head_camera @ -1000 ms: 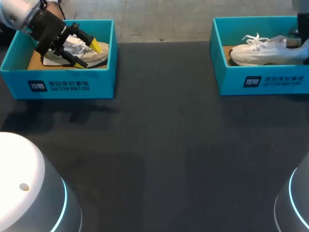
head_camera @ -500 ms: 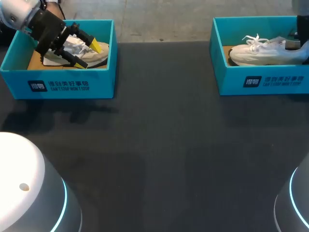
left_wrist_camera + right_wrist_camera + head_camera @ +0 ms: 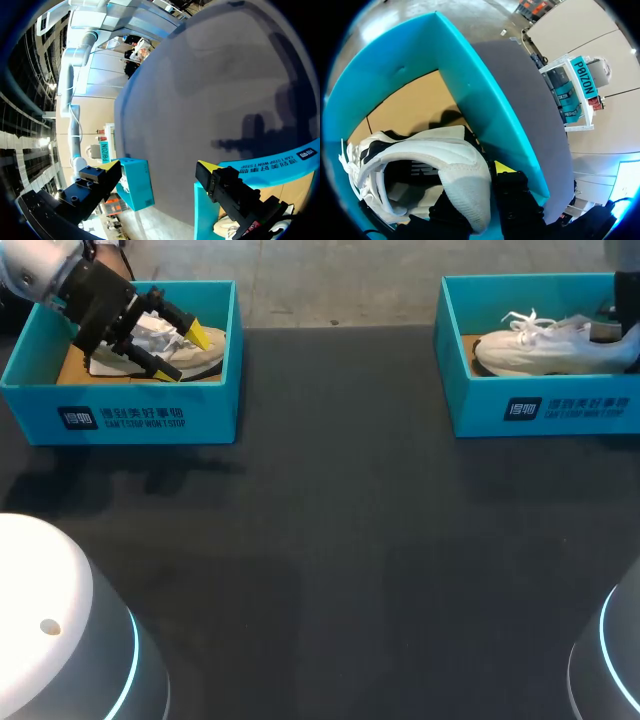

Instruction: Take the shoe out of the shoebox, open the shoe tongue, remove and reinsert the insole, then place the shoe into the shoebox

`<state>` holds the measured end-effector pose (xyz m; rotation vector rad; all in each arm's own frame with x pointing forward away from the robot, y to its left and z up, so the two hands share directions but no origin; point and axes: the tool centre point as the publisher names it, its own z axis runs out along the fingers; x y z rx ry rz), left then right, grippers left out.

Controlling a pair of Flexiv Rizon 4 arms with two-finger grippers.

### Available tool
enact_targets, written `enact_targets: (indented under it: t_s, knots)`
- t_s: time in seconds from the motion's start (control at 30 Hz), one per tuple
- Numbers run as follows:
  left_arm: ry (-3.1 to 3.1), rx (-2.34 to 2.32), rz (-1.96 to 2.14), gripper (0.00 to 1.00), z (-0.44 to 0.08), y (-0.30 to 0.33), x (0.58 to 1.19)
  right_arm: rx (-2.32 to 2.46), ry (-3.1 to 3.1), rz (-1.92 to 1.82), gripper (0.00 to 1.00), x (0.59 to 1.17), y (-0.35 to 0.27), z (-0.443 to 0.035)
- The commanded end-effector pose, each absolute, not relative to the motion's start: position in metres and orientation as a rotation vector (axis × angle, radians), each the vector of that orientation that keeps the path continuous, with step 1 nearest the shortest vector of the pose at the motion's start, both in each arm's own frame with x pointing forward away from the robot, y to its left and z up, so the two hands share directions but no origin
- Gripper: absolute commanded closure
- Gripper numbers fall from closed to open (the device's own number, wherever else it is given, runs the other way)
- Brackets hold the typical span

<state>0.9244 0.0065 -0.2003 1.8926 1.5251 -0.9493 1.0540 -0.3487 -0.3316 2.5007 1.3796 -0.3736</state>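
Observation:
A white laced shoe (image 3: 530,345) lies in the teal shoebox (image 3: 540,405) at the table's far right. My right arm (image 3: 627,290) comes down at its heel end. In the right wrist view my right gripper (image 3: 476,189) is shut on the padded heel collar (image 3: 462,170), one finger inside the shoe and one between the heel and the box wall (image 3: 485,95). A second teal shoebox (image 3: 120,415) at the far left holds a beige-and-white shoe (image 3: 205,358). My left gripper (image 3: 183,355) hangs open over that shoe; nothing is between its fingers (image 3: 160,165).
The dark table top (image 3: 340,540) stretches between the two boxes. In the left wrist view the right box (image 3: 137,182) shows ahead of the open fingers, across the table, and the left box's wall (image 3: 270,167) is under them.
My right gripper has come down very slightly at the white shoe's heel in the right box. The left arm has not moved.

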Motion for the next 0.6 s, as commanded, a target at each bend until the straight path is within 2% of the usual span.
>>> enact_targets:
  t_s: [0.03, 0.6]
  knots:
    - [1.526, 1.894, -0.945, 0.00, -0.200, 0.006, 0.923, 2.500, 1.384, -0.372, 1.00, 1.055, -0.348, -0.329]
    - [1.526, 1.894, -0.945, 0.00, -0.200, 0.006, 0.923, 2.388, 1.548, -0.290, 1.00, 1.050, -0.355, -0.314]
